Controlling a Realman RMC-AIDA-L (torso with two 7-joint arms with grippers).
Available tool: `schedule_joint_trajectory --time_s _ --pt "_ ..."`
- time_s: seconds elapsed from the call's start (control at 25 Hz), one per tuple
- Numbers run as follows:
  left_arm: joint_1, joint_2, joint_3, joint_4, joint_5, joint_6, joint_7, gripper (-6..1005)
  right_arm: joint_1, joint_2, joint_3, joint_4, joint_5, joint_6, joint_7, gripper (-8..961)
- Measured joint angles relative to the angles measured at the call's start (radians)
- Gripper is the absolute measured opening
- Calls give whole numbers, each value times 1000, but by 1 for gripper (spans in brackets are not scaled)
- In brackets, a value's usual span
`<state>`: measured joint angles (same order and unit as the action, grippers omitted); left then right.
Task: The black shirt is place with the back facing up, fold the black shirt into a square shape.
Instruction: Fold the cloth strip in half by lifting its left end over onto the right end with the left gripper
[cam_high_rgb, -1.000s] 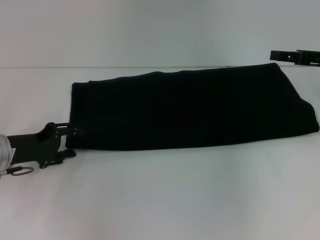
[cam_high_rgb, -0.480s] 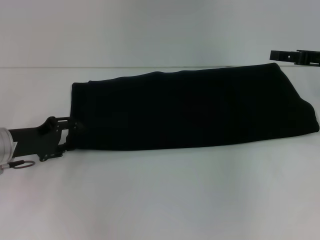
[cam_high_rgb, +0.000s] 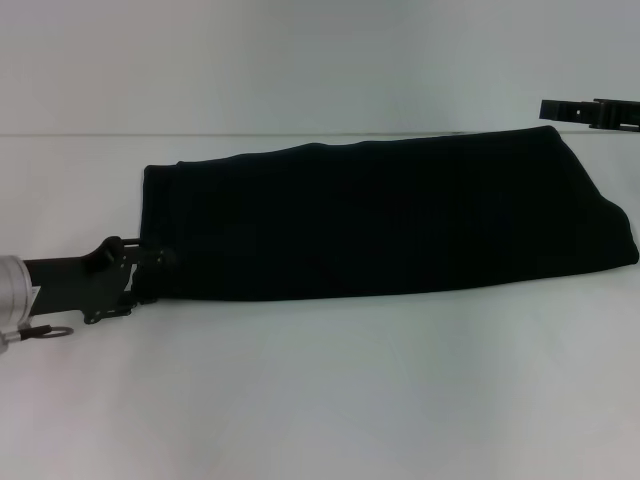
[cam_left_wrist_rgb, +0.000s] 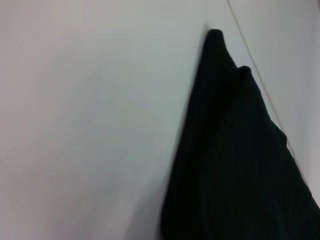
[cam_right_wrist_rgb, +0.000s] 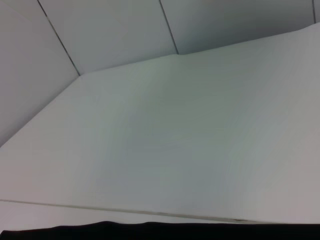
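You see the black shirt (cam_high_rgb: 380, 215) lying flat on the white tabletop (cam_high_rgb: 330, 390), already folded into one long dark band that runs across your view; its near long edge is straight, and its far edge slopes a little upward toward the right end; the left pincer (cam_high_rgb: 150, 268) is low at the near left corner of this band, its black fingertips touching the cloth edge there, with the silver wrist behind it, away from the shirt; I cannot tell if the fingers are closed on the fabric or only resting against it, because black lies on black; in the left wrist view the black shirt (cam_left_wrist_rgb: 240, 160) fills the space just ahead of this pincer and narrows to a folded point farther off, with bare tabletop (cam_left_wrist_rgb: 90, 125) beside it; the right pincer (cam_high_rgb: 590, 112) hangs beyond the far right corner of the shirt, above the tabletop and apart from the cloth; its opening I cannot tell; its wrist view shows only a thin strip of the black shirt (cam_right_wrist_rgb: 150, 231) below it
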<state>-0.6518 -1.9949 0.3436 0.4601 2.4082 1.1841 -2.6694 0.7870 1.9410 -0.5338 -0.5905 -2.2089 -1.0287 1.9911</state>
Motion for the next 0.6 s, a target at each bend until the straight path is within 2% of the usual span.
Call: schedule_joint_trajectory --time_s 0.36,0.6 --pt "-7 1 28 0 2 -4 23 657 0 1 0 -2 0 -4 0 758" --pt "-8 -1 82 7 16 -47 28 556 1 1 0 -5 0 -10 0 758"
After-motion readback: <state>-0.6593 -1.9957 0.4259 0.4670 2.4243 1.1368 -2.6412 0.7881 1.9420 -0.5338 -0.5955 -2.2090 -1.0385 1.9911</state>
